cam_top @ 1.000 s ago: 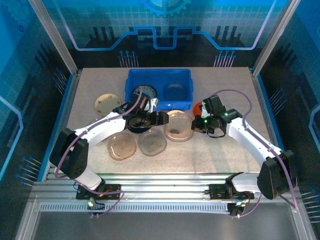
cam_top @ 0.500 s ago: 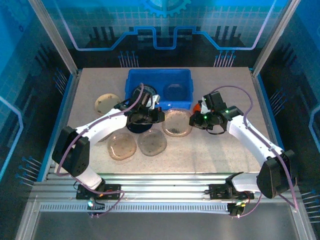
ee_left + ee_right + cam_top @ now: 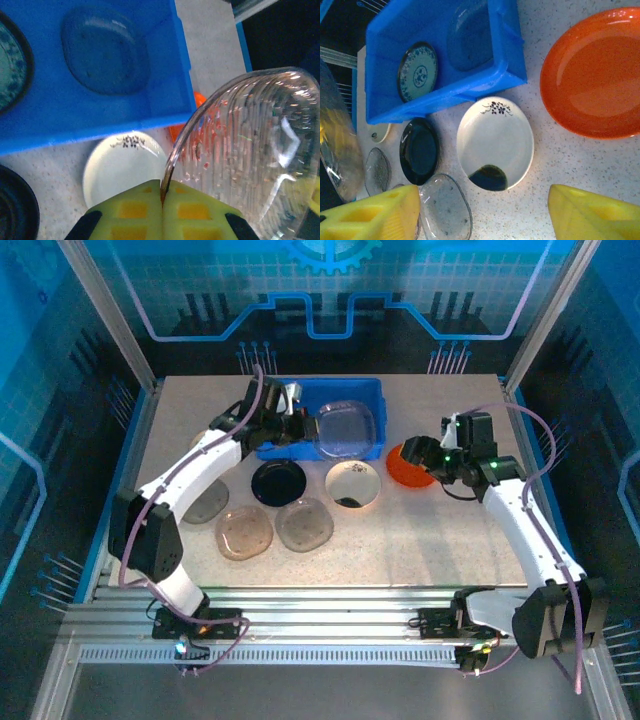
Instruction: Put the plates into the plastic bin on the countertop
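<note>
Two plates (image 3: 417,70) sit in the bin (image 3: 445,99); left tool (image 3: 162,200) pinches a clear plate (image 3: 250,160), right tool (image 3: 482,215) gapes near orange plate (image 3: 592,75).

The top external camera sits high above and behind the arm bases, looking down and forward over the whole desk (image 3: 420,530), with the blue bin (image 3: 350,383) toward the far side. The left wrist camera rides close behind the left end effector (image 3: 162,192). It looks down past the yellow-green fingers from low over the bin's right front corner, and a ribbed clear plate (image 3: 245,155) held there covers its right half. The right wrist camera sits behind the right end effector (image 3: 482,212) and looks down from farther off, with the bin at upper left. All three views share the bin's front wall, the cream plate (image 3: 495,142) and the orange plate (image 3: 592,80).
</note>
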